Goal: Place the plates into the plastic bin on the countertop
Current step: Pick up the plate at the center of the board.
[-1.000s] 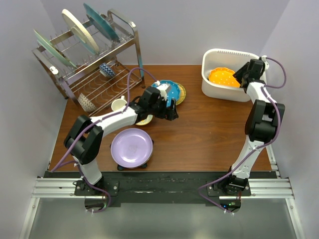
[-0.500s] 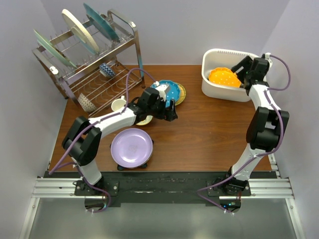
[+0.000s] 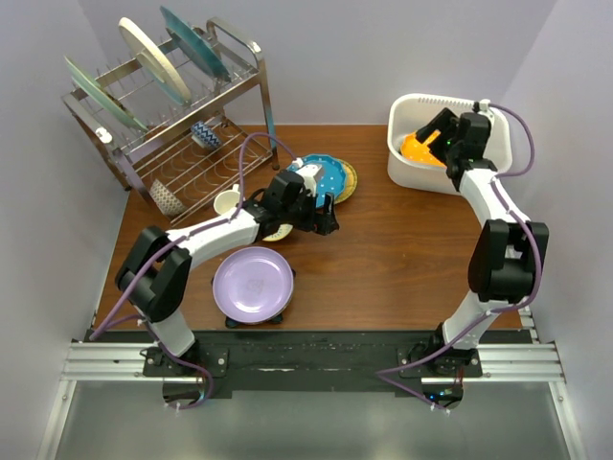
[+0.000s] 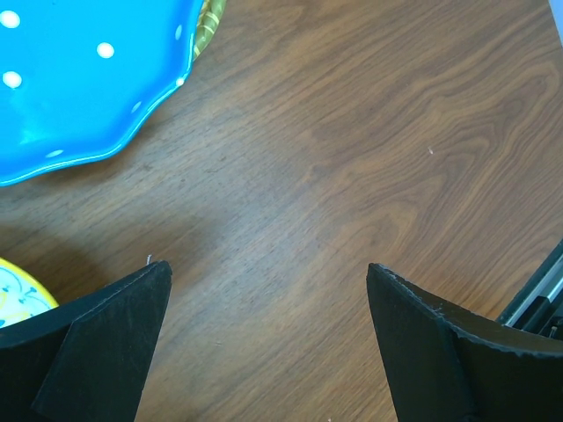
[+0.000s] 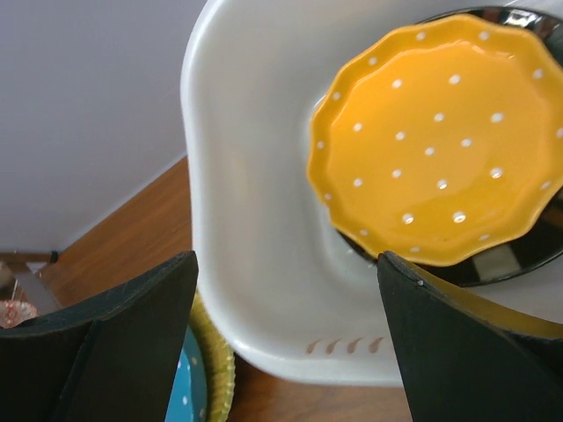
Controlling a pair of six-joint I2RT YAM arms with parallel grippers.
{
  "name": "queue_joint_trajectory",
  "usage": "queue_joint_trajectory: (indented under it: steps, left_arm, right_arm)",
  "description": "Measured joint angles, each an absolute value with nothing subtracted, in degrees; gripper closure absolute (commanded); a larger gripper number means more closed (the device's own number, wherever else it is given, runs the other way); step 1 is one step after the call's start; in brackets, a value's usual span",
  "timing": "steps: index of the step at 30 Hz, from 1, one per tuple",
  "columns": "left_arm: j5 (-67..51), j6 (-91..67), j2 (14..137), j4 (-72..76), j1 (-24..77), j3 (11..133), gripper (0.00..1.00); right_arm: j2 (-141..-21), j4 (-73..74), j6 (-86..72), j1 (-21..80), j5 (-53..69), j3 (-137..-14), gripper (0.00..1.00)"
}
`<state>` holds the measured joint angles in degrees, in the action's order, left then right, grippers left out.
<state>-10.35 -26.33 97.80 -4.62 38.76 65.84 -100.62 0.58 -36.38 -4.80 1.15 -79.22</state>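
Note:
The white plastic bin (image 3: 431, 178) (image 5: 255, 220) stands at the countertop's (image 3: 402, 259) far right. An orange dotted plate (image 3: 414, 148) (image 5: 440, 132) lies tilted inside it, on a dark glossy plate (image 5: 519, 255). My right gripper (image 3: 436, 129) (image 5: 286, 260) hovers open over the bin, holding nothing. My left gripper (image 3: 326, 217) (image 4: 268, 268) is open above bare wood, just in front of the blue dotted plate (image 3: 326, 175) (image 4: 79, 79), which lies on a yellow-brown plate (image 3: 349, 180) (image 4: 209, 13). A lavender plate (image 3: 253, 284) rests near the left arm's base.
A metal wire rack (image 3: 182, 144) at the back left holds three upright plates: beige (image 3: 153, 59), teal (image 3: 192, 43) and mint green (image 3: 96, 93). A cream mug (image 3: 228, 201) and a small bowl with a yellow centre (image 3: 278, 232) (image 4: 18, 290) sit by the left arm.
The right gripper's jaws have spread wide and its wrist has swung left over the bin; the orange plate stays in the bin. The left gripper has barely moved.

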Motion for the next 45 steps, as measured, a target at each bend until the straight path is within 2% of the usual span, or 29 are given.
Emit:
queue_joint_trajectory:
  steps: [14,24,40,45]
  left_arm:
    - [-6.3,-25.9,97.7,-9.6,38.4,66.6,0.03]
    - [-2.9,-25.9,97.9,-13.2,37.4,68.0,0.03]
    - [-1.0,-25.9,98.5,-15.6,36.7,69.1,0.03]
    - [-1.0,-25.8,98.5,-15.6,36.7,69.1,0.03]
  right_arm:
    - [-93.3,0.3,-36.4,0.2,4.1,-76.0,0.18]
    - [-93.1,0.3,-36.4,7.7,6.1,-74.1,0.22]
    - [-102.2,0.4,-36.0,13.4,7.2,-73.1,0.30]
    - [-105.3,0.3,-36.0,14.1,7.4,-73.5,0.36]
